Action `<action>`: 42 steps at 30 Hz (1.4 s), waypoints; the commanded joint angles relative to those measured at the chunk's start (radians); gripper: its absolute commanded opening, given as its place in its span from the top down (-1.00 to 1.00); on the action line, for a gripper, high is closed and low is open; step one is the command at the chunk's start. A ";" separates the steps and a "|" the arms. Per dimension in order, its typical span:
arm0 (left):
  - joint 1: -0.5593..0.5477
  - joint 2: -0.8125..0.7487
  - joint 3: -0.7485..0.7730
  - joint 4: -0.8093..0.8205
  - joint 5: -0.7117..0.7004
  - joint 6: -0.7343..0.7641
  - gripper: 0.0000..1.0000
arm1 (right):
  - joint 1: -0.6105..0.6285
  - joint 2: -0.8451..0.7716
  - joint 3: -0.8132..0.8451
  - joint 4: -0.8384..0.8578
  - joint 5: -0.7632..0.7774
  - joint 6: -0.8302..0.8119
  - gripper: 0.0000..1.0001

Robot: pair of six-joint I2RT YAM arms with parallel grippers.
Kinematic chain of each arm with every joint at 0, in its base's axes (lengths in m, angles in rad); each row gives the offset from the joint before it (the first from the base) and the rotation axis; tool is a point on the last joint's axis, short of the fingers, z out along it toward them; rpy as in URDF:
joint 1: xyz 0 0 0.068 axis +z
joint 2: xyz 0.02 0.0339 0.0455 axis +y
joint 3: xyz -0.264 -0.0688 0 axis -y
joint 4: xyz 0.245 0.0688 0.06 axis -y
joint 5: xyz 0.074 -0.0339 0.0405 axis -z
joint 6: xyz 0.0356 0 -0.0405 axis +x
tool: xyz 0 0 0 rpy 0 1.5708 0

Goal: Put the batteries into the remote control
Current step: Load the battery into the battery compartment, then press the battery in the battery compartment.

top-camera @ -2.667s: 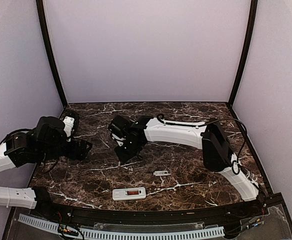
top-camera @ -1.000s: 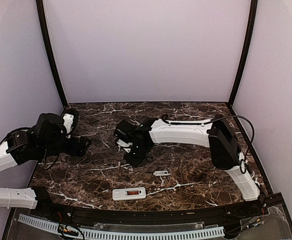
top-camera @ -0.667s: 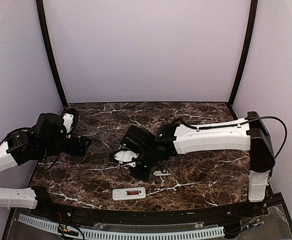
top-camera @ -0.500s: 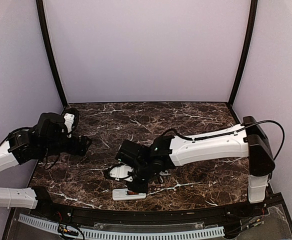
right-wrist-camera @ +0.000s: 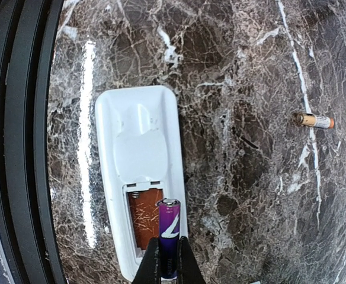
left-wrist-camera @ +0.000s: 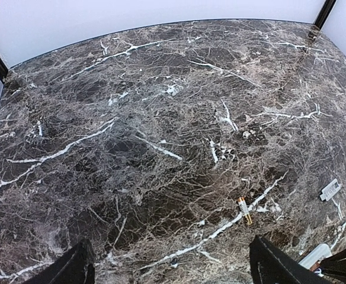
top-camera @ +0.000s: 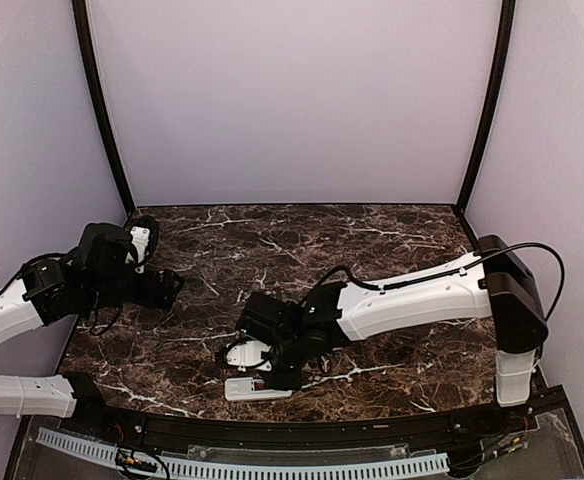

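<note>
We see the right end effector [right-wrist-camera: 167,263] clamped on a battery [right-wrist-camera: 168,228] over the remote control [right-wrist-camera: 138,148]; left end effector [left-wrist-camera: 173,267], ten o'clock, spread apart.

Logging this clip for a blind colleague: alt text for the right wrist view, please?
The right gripper holds a purple battery over the open compartment of the white remote control, lying face down on the marble table. A second battery lies apart, upper right.
</note>
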 commanded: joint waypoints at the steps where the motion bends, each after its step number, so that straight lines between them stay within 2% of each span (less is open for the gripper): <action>1: 0.013 -0.004 -0.009 0.006 0.025 0.007 -0.79 | 0.020 0.010 -0.028 0.045 0.008 0.014 1.00; 12: 0.014 -0.006 -0.008 0.005 0.030 0.009 -0.80 | 0.039 0.045 -0.034 0.038 0.054 0.008 0.93; 24: 0.014 -0.003 -0.008 0.006 0.039 0.012 -0.80 | 0.052 0.066 -0.003 0.002 0.101 0.018 0.61; 29: 0.014 -0.003 -0.008 0.005 0.043 0.013 -0.80 | 0.055 0.069 0.030 -0.022 0.104 0.016 0.57; 34: 0.015 -0.003 -0.008 0.006 0.044 0.015 -0.79 | 0.054 0.093 0.066 -0.053 0.096 -0.005 0.45; 42: 0.015 0.000 -0.008 0.008 0.043 0.020 -0.79 | 0.046 0.158 0.103 -0.095 0.074 -0.012 0.42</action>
